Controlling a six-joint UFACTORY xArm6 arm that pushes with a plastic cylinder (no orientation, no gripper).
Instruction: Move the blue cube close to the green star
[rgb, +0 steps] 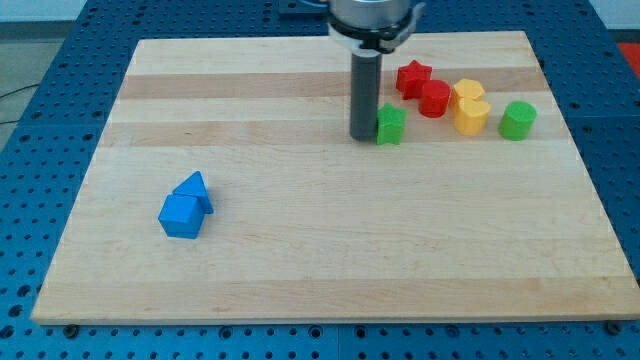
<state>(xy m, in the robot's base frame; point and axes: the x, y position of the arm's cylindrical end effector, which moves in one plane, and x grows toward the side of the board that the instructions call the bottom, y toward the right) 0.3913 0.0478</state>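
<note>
My tip (363, 137) (bare rod, nothing held) touches the green star block (391, 125) near the wooden board's (330, 250) top edge; the blue cube (181, 215) sits well apart, bottom-left.

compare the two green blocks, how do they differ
The green block by the rod sits right against my tip, on its right side; the other green block stands alone at the far right of the cluster, past the yellow blocks. The first has an uneven, star-like outline; the second looks rounder, more like a cylinder. Both share the same green and a similar size, and both rest on the wooden board.
</note>
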